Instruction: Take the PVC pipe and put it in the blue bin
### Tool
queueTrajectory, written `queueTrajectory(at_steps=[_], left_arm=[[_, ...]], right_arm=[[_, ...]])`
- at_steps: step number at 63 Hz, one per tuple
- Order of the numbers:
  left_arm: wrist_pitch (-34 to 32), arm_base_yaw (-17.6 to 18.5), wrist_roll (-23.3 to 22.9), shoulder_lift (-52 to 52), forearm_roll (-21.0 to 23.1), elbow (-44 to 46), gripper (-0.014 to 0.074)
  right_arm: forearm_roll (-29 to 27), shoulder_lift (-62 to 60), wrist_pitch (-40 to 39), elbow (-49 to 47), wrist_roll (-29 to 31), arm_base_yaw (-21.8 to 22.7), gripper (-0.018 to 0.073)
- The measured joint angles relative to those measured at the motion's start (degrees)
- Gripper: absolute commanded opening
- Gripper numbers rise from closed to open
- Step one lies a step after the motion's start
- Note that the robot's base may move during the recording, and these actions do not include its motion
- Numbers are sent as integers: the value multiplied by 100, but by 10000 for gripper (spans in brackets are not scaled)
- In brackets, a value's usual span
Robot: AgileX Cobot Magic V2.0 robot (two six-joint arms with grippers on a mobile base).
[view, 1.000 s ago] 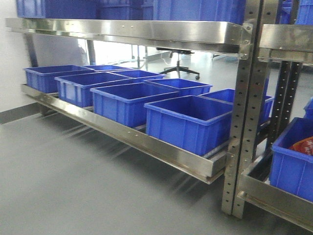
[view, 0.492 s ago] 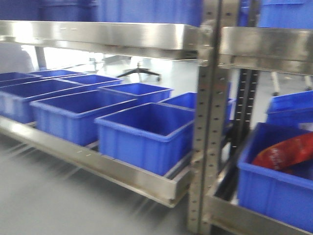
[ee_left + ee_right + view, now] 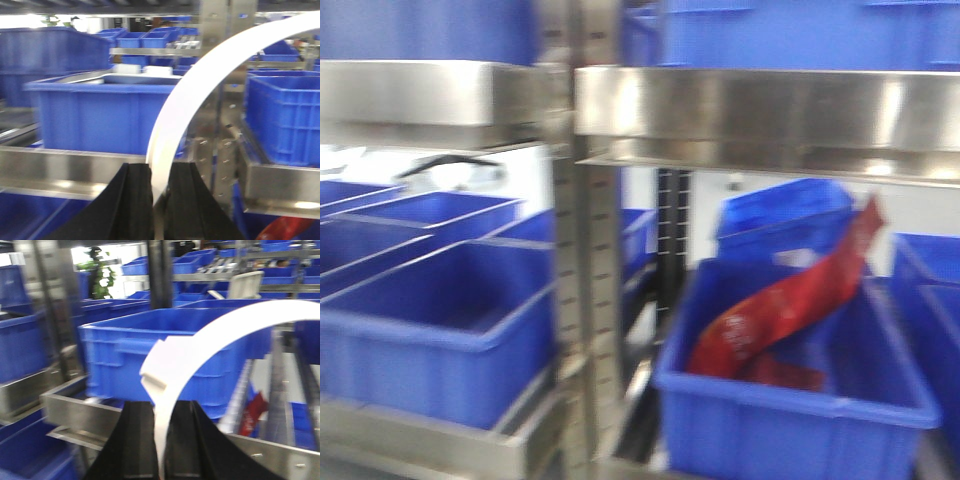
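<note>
I see no PVC pipe in any view. Blue bins (image 3: 430, 320) stand in rows on the steel rack. My left gripper (image 3: 159, 200) has its black jaws close together, and a white curved band (image 3: 200, 85) rises from the narrow gap between them. A blue bin (image 3: 100, 115) on a shelf is ahead of it. My right gripper (image 3: 161, 440) looks the same, with a white curved band (image 3: 225, 325) between its near-closed jaws and a blue bin (image 3: 150, 350) ahead. Neither gripper shows in the front view.
A blue bin (image 3: 790, 420) at lower right holds a red plastic bag (image 3: 780, 310). A perforated steel upright (image 3: 582, 280) splits the rack. A steel upper shelf (image 3: 760, 110) carries more blue bins. The front view is motion-blurred.
The front view has swept right along the rack. The steel upright has shifted from right to left of centre, and the bin with the red bag is now near the middle.
</note>
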State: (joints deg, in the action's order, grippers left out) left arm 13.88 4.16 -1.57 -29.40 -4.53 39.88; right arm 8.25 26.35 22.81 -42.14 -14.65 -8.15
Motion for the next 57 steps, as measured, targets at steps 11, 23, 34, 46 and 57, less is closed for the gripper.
queueTrajectory(at_steps=[11,23,34,46,57], left_arm=[[0,0,0,0,0,0,-111],[0,0,0,0,0,0,-111],[0,0,0,0,0,0,-111],[0,0,0,0,0,0,-111],[0,0,0,0,0,0,-111]], right_arm=[[0,0,0,0,0,0,-167],[0,0,0,0,0,0,-167],[0,0,0,0,0,0,-167],[0,0,0,0,0,0,-167],[0,0,0,0,0,0,-167]])
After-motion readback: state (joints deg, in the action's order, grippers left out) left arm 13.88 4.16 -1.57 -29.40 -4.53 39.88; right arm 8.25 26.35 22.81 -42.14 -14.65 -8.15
